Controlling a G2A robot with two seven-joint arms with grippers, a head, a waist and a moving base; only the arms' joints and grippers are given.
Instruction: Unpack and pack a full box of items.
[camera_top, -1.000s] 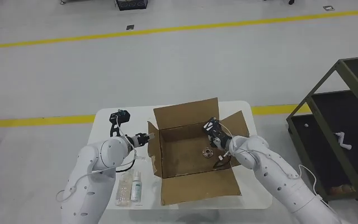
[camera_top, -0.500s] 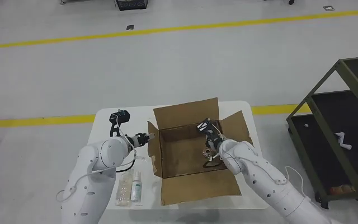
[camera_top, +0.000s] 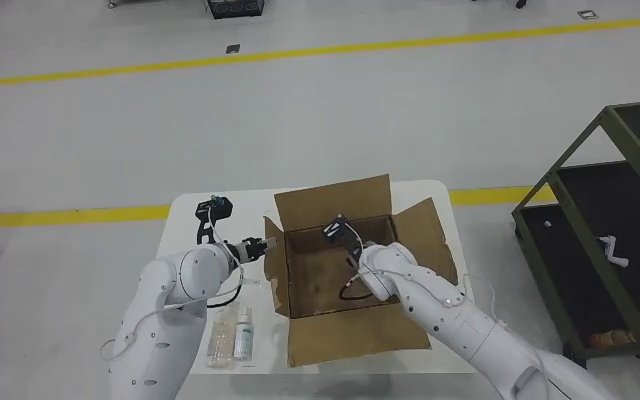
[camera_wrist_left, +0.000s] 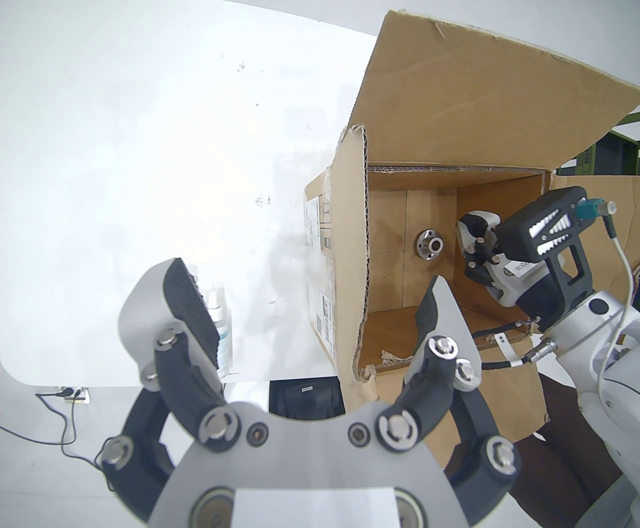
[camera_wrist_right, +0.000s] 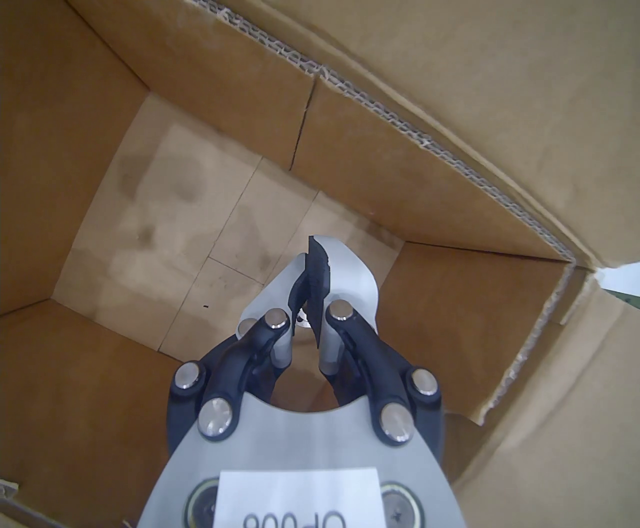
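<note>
An open cardboard box (camera_top: 300, 345) stands mid-table with its flaps spread. A small round metal flange (camera_wrist_left: 431, 244) lies on the box floor. My right gripper (camera_wrist_left: 471, 234) is down inside the box, shut, with its tips just beside the flange and nothing visibly between its pads (camera_wrist_right: 314, 270); a sliver of metal (camera_wrist_right: 300, 320) shows behind the fingers. Just outside the box's left wall my left gripper (camera_top: 265, 245) is open and holds nothing, its fingers (camera_wrist_left: 192, 300) spread wide. Two clear bottles (camera_top: 231, 336) lie on the table to the left of the box.
My left arm's black wrist camera is over the table's back left corner. The white table (camera_top: 190, 225) has bare room behind the left arm. A dark green cart (camera_top: 585, 220) stands to the right of the table. A cable (camera_wrist_left: 50, 430) trails off the table edge.
My right arm has swung leftward across the box, from its right side toward the middle, covering the flange in the top view. The left arm and the bottles have not moved.
</note>
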